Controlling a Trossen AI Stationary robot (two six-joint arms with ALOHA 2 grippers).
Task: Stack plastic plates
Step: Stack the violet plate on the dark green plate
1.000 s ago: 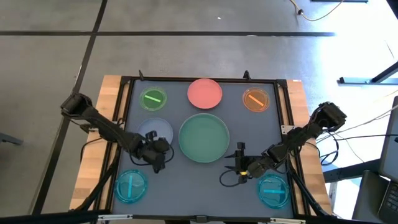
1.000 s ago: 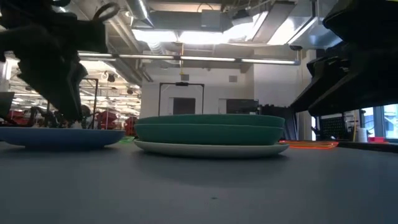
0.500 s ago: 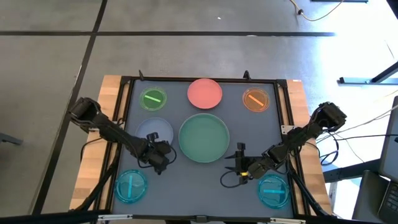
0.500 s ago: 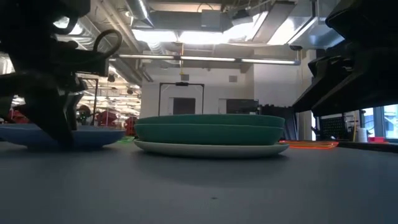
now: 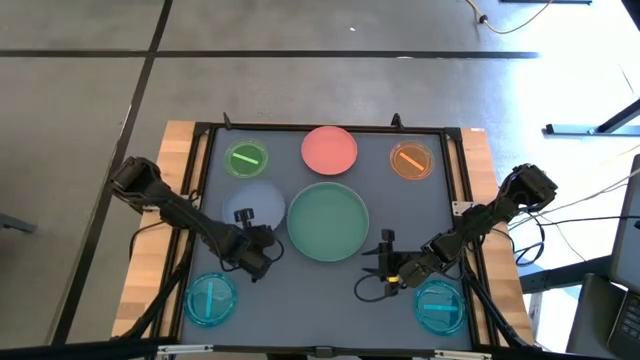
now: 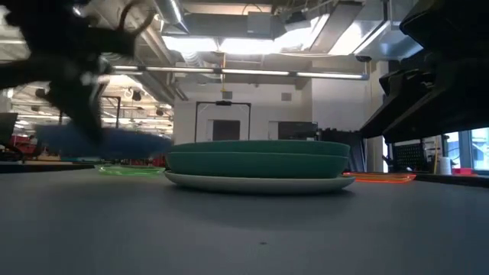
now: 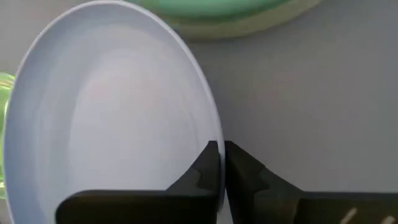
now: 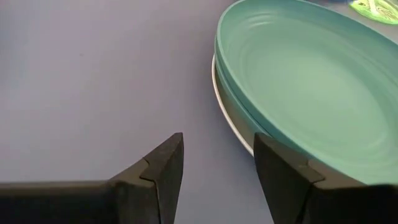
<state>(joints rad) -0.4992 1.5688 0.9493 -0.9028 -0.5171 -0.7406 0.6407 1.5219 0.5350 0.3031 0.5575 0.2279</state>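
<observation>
My left gripper [image 5: 249,243] [image 7: 221,152] is shut on the pale blue plate [image 5: 257,208] [image 7: 112,118], left of the centre stack. In the low view this plate [image 6: 107,141] is blurred and above the table. The large green plate [image 5: 328,220] [image 8: 311,81] lies on the cream plate [image 6: 260,181] at the table's centre. My right gripper [image 5: 380,262] [image 8: 217,149] is open, near the table top, just right of and nearer than that stack, touching nothing. My left gripper pinches the pale blue plate's rim [image 7: 215,134] between its two fingers, at the plate's near edge, coming from the table's left side. The plate is lifted clear of the table and reaches away from the fingers toward the far side.
The pink plate [image 5: 329,149], small green plate [image 5: 246,158] and orange plate [image 5: 412,160] stand in a row along the far side. One cyan plate [image 5: 211,299] lies at the near left, another [image 5: 440,306] at the near right. A black frame [image 5: 320,128] borders the mat.
My left gripper has risen with the pale blue plate. The plate lay flat on the table half a second ago and now is lifted clear, showing the small green plate behind it in the low view. My right arm has kept still.
</observation>
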